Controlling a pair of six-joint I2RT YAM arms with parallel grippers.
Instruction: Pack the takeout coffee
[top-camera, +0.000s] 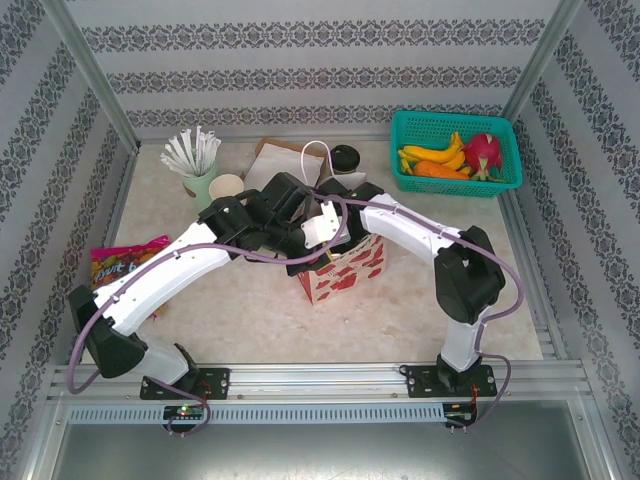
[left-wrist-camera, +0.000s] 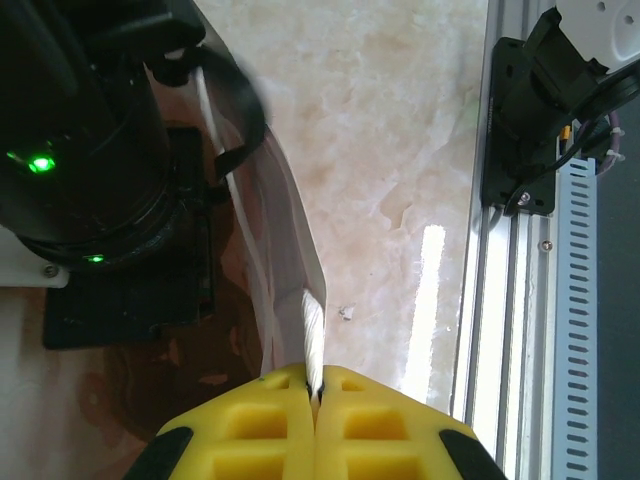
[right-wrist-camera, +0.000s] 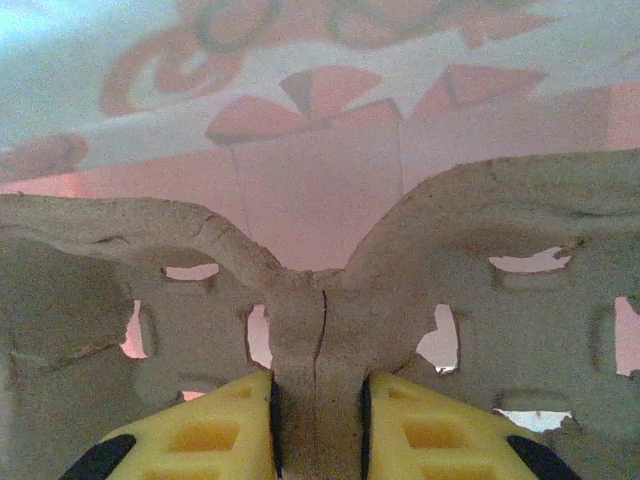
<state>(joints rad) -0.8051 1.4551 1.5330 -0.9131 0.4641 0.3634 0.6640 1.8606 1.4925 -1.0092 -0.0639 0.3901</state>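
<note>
**A:** Where is the takeout coffee (top-camera: 345, 157) sitting?

**B:** It's standing on the desk (top-camera: 250, 310) in the upper middle of the overhead frame, with its black lid on. It's just above the meeting arms and apart from both, and nothing is holding it.

**A:** And below it in the frame?

**B:** The red-patterned paper bag (top-camera: 345, 272) is standing at frame centre. At the bottom of the left wrist frame, the left fingers (left-wrist-camera: 260, 435) are closing tight on the bag's white cord handle. The right fingers (right-wrist-camera: 200, 440) are clamping the centre ridge of a pulp cup carrier (right-wrist-camera: 480, 220). The bag's printed wall is showing pink behind it, so I'm judging the carrier is going into the bag.

**A:** How should that step be going?

**B:** I'm thinking the left arm should be holding the mouth wide while the carrier is travelling down level. That way it's landing flat on the bottom rather than snagging a wall. After that, the cup is worth fetching, gripped below the lid and carried upright.
</note>
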